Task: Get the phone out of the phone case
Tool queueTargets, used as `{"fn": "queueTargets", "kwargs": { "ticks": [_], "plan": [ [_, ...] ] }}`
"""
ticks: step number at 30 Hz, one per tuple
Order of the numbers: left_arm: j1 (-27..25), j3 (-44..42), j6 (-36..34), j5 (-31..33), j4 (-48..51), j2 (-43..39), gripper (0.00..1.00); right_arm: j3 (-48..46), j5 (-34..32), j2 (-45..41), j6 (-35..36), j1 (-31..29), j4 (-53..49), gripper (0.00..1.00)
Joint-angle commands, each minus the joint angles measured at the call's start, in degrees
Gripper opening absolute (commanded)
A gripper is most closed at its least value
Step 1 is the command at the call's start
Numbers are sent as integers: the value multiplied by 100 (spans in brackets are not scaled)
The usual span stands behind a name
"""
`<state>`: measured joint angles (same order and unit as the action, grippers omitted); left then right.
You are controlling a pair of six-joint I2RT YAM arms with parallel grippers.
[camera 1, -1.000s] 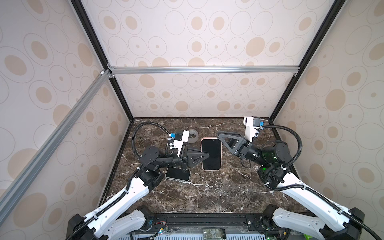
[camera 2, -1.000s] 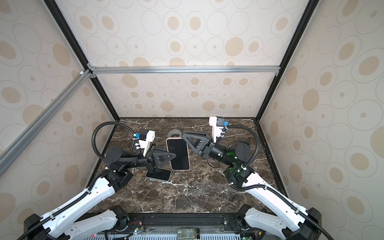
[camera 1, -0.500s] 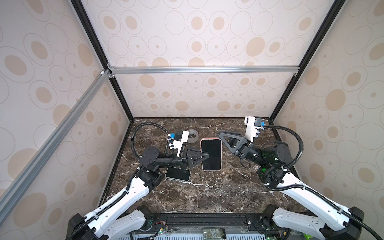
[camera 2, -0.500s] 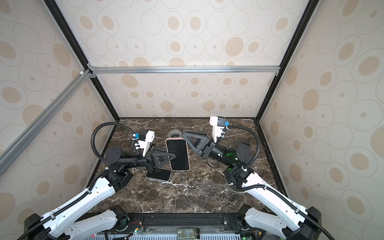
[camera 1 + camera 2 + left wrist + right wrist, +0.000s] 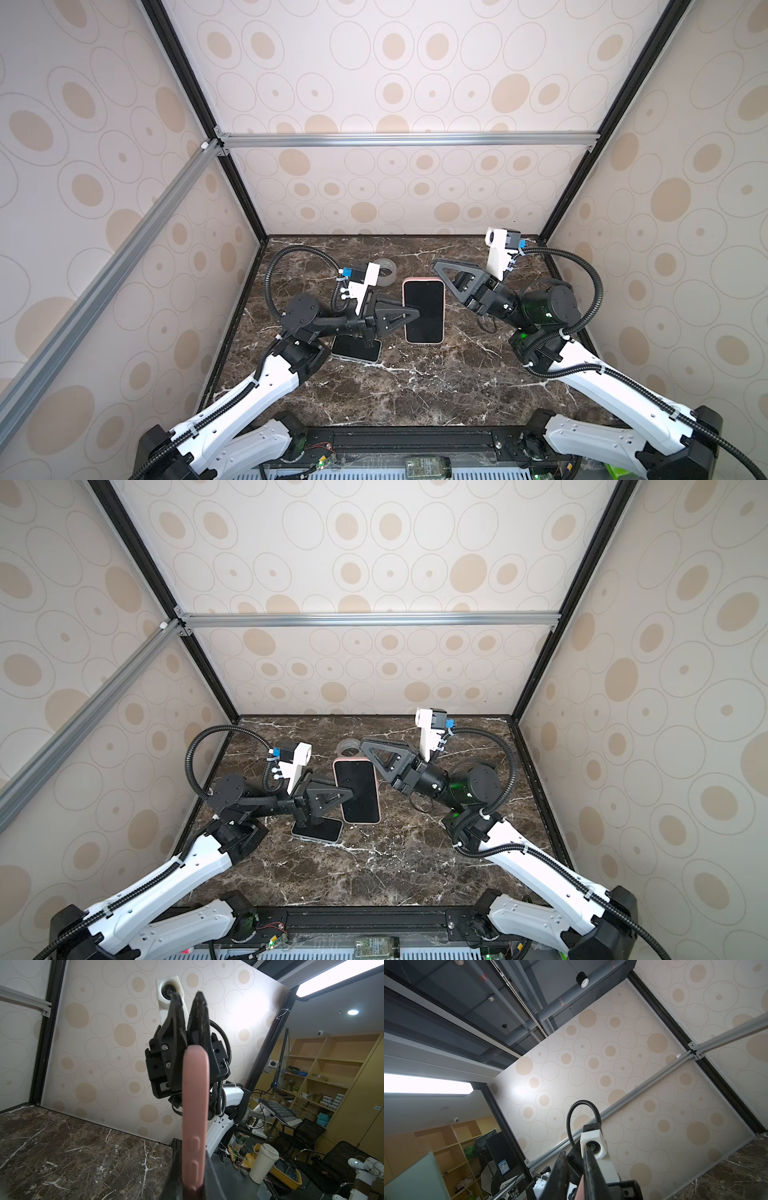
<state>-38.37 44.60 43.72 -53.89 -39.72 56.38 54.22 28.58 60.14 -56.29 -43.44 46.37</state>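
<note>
The phone shows its black screen in both top views and sits in a pink phone case. It is held upright above the marble table. My left gripper is shut on the case's left long edge. My right gripper reaches in from the right at the top right corner of the case. Its jaws stand almost together. In the right wrist view a sliver of pink case shows between the fingers. The left wrist view shows the case edge-on, in front of the right gripper.
A second dark slab with a pale rim lies flat on the table under my left wrist. A grey tape roll stands behind the left gripper near the back. Patterned walls close three sides of the table.
My right gripper's jaws have drawn closer together at the case's corner. Both arms and the phone have stayed nearly where they were.
</note>
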Motion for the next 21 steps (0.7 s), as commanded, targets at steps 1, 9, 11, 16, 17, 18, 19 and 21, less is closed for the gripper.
{"fn": "queueTargets", "kwargs": {
  "ticks": [1, 9, 11, 16, 17, 18, 19, 21],
  "plan": [
    [-26, 86, 84, -34, -448, -27, 0, 125, 96, -20, -55, -68, 188, 15],
    [-30, 72, 84, -10, -440, -46, 0, 124, 130, 15, -80, -114, 190, 12],
    [-22, 68, 84, -7, -431, -40, 0, 132, 146, 24, -74, -125, 180, 12],
    [-27, 76, 89, 5, -431, -30, 0, 137, 214, 27, -63, -147, 197, 15],
    [-23, 83, 92, 1, -431, -26, 0, 141, 225, 28, -59, -155, 197, 16],
    [-26, 79, 87, 1, -432, -30, 0, 134, 235, 40, -58, -156, 197, 16],
    [-29, 80, 93, 9, -431, -30, 0, 135, 244, 40, -62, -161, 197, 17],
    [-26, 83, 97, 10, -435, -15, 0, 137, 254, 39, -54, -173, 193, 17]
  ]
}}
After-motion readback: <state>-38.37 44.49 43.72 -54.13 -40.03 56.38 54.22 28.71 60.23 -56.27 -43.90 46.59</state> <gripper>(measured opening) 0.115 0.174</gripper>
